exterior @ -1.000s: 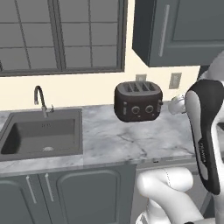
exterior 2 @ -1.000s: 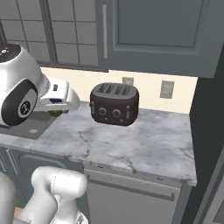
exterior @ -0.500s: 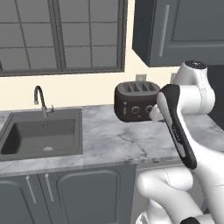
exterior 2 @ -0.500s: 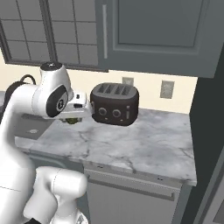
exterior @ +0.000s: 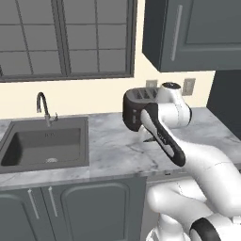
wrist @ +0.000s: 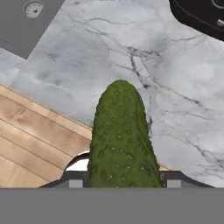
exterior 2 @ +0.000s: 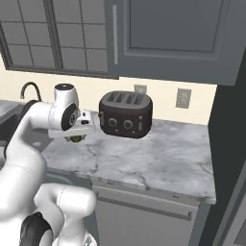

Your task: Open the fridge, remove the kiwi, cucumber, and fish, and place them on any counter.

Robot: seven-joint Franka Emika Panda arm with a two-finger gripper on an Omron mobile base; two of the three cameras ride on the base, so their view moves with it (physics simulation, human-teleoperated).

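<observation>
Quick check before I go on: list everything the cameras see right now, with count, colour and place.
cucumber: one, bumpy green, held in the gripper above the counter's front edge
counter: one, grey-white marbled, over dark grey cabinet fronts
toaster: one, black, four slots, at the back of the counter by the wall
sink: one, dark grey, set into the counter left of the toaster
faucet: one, dark, curved, behind the sink
wall cabinet: dark grey, above the toaster
window: grey-framed, above the sink
outlets: two, grey, on the cream wall
floor: wood planks, below the counter edge
gripper: one, closed on the cucumber
</observation>
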